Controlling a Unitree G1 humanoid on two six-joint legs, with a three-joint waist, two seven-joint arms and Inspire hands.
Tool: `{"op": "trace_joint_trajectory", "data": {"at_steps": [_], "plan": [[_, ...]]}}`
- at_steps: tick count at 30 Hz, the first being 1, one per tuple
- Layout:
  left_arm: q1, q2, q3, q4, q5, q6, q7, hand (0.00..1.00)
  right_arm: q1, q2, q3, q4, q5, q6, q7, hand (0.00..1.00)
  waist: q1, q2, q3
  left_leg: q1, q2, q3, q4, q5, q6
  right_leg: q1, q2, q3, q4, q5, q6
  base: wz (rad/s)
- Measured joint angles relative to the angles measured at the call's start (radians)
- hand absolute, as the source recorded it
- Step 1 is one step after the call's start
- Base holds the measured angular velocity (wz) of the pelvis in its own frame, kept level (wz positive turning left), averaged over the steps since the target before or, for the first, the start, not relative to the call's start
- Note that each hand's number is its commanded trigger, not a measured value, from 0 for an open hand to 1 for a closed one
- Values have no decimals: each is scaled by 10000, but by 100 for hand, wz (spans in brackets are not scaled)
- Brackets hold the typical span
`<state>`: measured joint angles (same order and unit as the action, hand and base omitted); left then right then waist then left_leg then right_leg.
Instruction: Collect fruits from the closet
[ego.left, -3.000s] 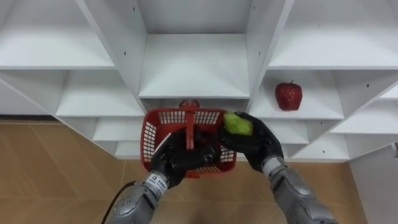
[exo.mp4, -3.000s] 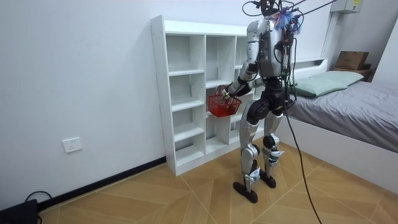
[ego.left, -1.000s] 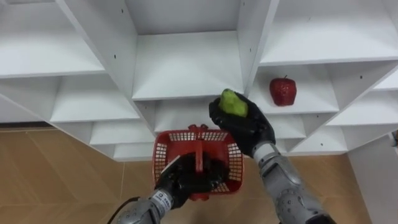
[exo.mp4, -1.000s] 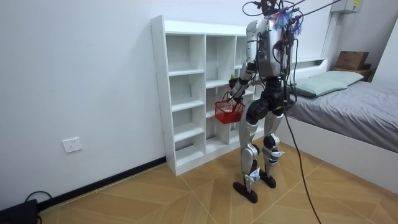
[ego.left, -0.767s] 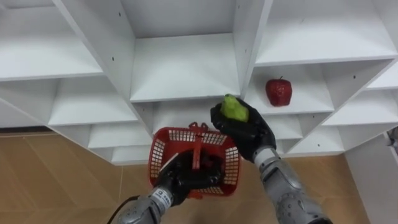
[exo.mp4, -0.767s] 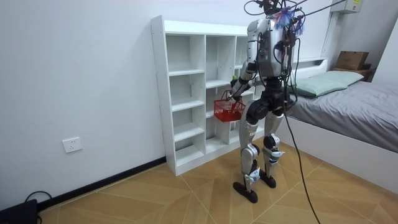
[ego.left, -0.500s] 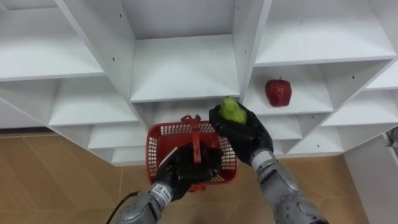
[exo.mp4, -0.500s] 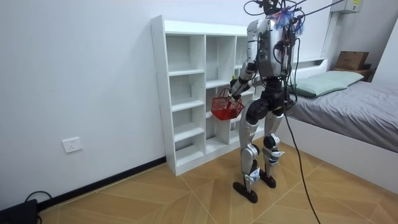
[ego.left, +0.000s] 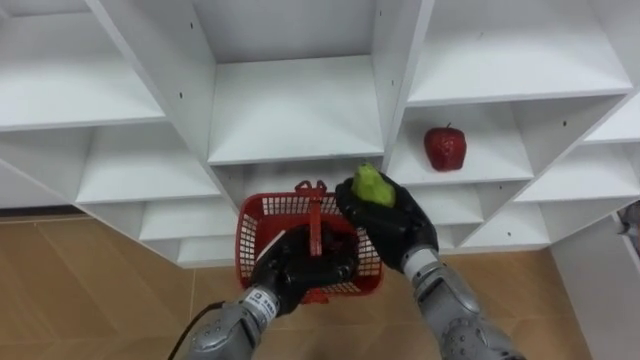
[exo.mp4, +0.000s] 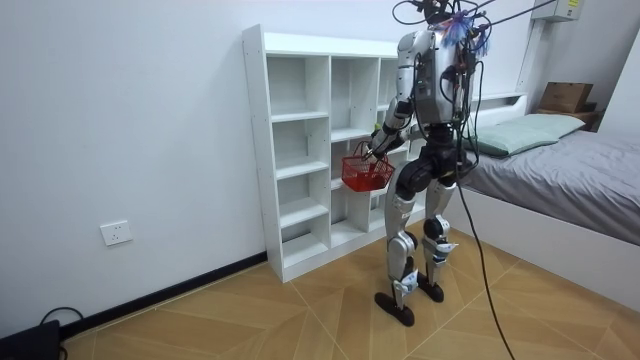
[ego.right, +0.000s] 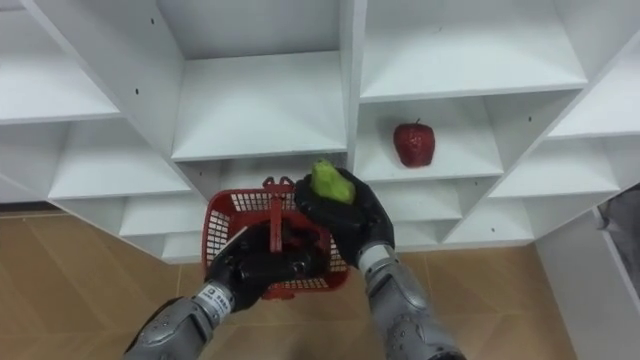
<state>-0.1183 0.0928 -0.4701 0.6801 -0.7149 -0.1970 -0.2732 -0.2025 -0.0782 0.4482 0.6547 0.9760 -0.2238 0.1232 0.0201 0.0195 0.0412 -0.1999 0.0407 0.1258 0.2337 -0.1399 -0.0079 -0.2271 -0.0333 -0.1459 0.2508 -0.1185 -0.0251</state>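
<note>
Fruit first: our right hand (ego.left: 398, 228) is clamped on a green fruit (ego.left: 371, 186), probably a pear, though we cannot be sure from this angle. Its long axis stands nearly upright above the palm. It sits over the right rim of the red basket (ego.left: 256, 228), whose open mouth lies just left of that hand and below it. Our left hand (ego.left: 300, 266) is curled round the basket's handle (ego.left: 314, 195), which crosses the mouth, so we judge the drop needs a short leftward move that stays clear of that bar. A red apple (ego.left: 445, 147) stands on the closet shelf (ego.left: 490, 152) up and right of the right hand, with open room around it.
</note>
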Motion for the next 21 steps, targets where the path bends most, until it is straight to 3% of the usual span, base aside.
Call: {"op": "trace_joint_trajectory", "data": {"at_steps": [11, 21], "plan": [[-5, -31, 10, -179, -9, 0, 239, 100, 4, -23, 29, 4, -148, 65, 58, 0, -164, -13, -8, 9, 4, 46, 21, 0, 0, -18, 3, 56, 37, -1, 0, -1], [57, -25, -43, -245, -6, -52, 222, 100, 77, -67, -9, 2, -2014, -57, 142, 0, -159, -113, -64, 4, 4, 39, 32, 0, 0, -10, 5, 59, 34, 0, 0, 0]]}}
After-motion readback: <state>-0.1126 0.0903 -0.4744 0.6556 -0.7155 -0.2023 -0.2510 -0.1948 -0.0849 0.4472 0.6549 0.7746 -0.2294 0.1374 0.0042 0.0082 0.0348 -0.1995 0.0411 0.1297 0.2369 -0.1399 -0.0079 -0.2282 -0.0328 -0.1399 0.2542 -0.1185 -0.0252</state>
